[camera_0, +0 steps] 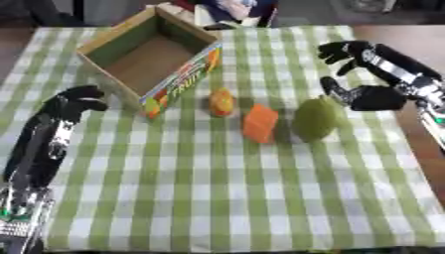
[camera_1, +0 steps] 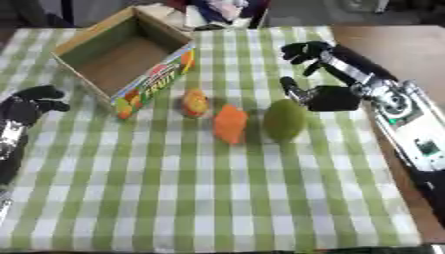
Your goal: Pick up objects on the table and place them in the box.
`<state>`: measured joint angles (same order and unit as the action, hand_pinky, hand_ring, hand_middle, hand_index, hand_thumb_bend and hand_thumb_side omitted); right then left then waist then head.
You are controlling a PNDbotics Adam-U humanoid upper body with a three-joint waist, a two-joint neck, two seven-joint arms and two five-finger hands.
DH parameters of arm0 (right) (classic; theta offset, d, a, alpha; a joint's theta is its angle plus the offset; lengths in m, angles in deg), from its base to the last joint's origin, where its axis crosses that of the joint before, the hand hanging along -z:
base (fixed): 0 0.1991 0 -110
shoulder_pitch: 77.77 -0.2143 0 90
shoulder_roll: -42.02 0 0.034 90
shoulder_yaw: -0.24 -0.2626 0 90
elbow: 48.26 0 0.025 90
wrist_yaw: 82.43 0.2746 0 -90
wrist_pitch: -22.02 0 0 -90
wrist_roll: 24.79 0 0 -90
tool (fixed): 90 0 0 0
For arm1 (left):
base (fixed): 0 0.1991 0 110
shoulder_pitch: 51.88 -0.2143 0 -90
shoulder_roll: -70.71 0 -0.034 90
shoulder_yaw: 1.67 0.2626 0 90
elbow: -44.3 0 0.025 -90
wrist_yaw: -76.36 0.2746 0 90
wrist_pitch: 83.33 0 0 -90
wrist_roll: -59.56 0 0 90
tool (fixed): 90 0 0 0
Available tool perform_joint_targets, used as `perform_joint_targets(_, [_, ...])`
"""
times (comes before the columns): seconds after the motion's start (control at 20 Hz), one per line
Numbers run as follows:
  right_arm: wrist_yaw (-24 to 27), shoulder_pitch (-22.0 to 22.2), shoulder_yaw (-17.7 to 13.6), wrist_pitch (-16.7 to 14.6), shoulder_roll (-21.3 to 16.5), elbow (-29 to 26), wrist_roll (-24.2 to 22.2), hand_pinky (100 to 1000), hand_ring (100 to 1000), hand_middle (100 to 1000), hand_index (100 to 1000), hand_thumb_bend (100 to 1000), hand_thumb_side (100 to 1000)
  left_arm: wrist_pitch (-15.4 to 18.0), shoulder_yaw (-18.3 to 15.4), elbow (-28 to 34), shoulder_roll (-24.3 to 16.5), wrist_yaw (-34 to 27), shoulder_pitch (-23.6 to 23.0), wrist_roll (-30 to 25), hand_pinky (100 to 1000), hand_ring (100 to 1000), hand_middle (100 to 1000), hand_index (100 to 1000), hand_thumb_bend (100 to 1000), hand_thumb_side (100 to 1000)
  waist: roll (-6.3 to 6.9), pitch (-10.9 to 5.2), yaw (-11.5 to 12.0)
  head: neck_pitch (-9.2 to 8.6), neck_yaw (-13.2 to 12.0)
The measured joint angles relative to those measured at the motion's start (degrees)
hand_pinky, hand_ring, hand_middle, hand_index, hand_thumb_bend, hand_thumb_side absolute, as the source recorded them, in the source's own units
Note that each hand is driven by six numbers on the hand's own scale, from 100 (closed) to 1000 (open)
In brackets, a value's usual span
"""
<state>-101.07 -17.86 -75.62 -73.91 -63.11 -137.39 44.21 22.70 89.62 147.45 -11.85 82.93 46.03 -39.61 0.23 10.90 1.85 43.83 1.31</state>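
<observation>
**Right eye view: right hand spread beside the green fruit**

Right hand [camera_1: 334, 96] hovers just beside the green fruit [camera_1: 285, 120], which lies below and to the left of the fingers [camera_1: 300, 50]. Fingers spread and released, holding nothing; thumb points toward the fruit's upper side. Fruit's long axis runs roughly up-down in view, slightly tilted.

Beyond the fruit, away from the fingers: orange block [camera_1: 230, 123], then a small orange-yellow fruit [camera_1: 194, 103], then the box [camera_0: 109, 45], open and with nothing visible inside. All three items rest on the checked cloth [camera_1: 217, 198], none boxed yet.

Left hand [camera_0: 80, 99] sits near the box's lower corner, fingers curled, empty, well apart from the items.

Judgement: right hand is nearer; the green fruit is the likely first pick. Open cloth below the row; table edge lies close behind the right hand.
</observation>
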Motion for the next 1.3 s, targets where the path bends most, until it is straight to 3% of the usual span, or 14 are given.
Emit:
perform_joint_targets(0.7, [-5.3, -0.1, 1.7, -3.3, -0.6, 3.0, -2.2, 753, 886, 880, 986, 248, 560, 0.0, 0.0, 0.0, -0.3, 0.0, -0.1, 0.0, 844, 683, 708, 829, 100, 884, 0.00, -0.01, 0.0, 0.00, 0.2])
perform_joint_targets(1.3, [-9.1, 0.4, 2.9, -5.9, -1.3, 4.4, -4.0, 763, 890, 887, 995, 250, 583, 0.0, 0.0, 0.0, -0.4, 0.0, -0.2, 0.0, 844, 683, 708, 829, 100, 884, -0.12, -0.01, 0.3, 0.00, 0.2])
